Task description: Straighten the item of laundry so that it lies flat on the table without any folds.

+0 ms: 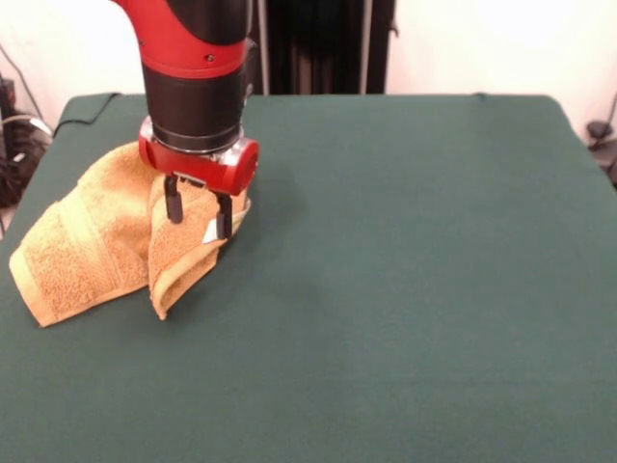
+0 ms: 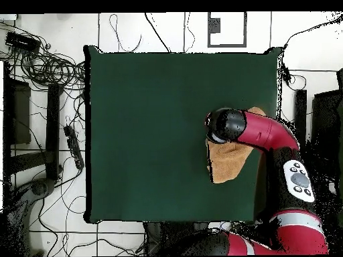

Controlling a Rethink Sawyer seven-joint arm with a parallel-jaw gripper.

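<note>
The item of laundry (image 1: 92, 236) is an orange-tan towel lying rumpled near the left edge of the dark green table (image 1: 415, 289). Its right part is folded over into a narrow flap, and a white label (image 1: 210, 231) shows beside that fold. My gripper (image 1: 199, 214) hangs directly over the fold with its two black fingers apart, open; I cannot tell whether the tips touch the cloth. In the overhead view the arm covers much of the towel (image 2: 228, 166), which lies near the table's (image 2: 147, 134) right side.
A black stand (image 1: 318, 43) rises behind the table's far edge. Cables (image 2: 50, 67) and dark equipment lie on the floor beside the table. The towel's corner sits close to the table's edge (image 1: 14, 265).
</note>
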